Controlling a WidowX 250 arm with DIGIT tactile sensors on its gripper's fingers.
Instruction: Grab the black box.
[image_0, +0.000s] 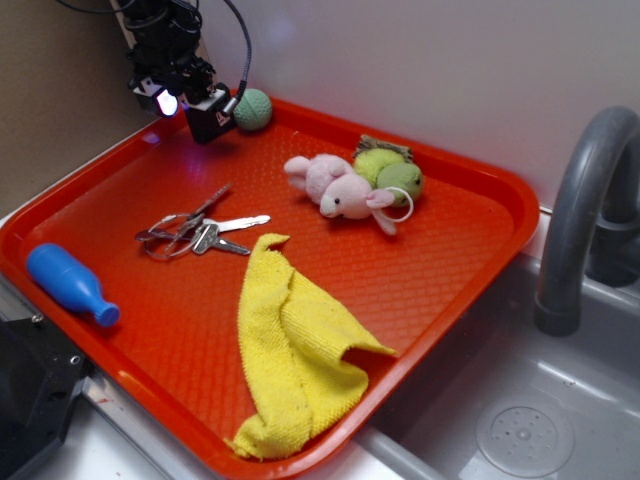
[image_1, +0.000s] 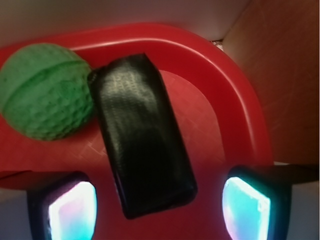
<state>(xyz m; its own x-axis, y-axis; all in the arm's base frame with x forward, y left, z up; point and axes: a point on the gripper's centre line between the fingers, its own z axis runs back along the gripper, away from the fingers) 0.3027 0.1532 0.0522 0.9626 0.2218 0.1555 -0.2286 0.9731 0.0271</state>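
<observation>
Currently: black box (image_1: 145, 140) between released jaws of gripper (image_1: 159, 210), touching green ball (image_1: 45, 97); approach done, closing and lifting remain.

Toy kitchen, grey sink (image_0: 520, 420), faucet (image_0: 580, 220)
</observation>
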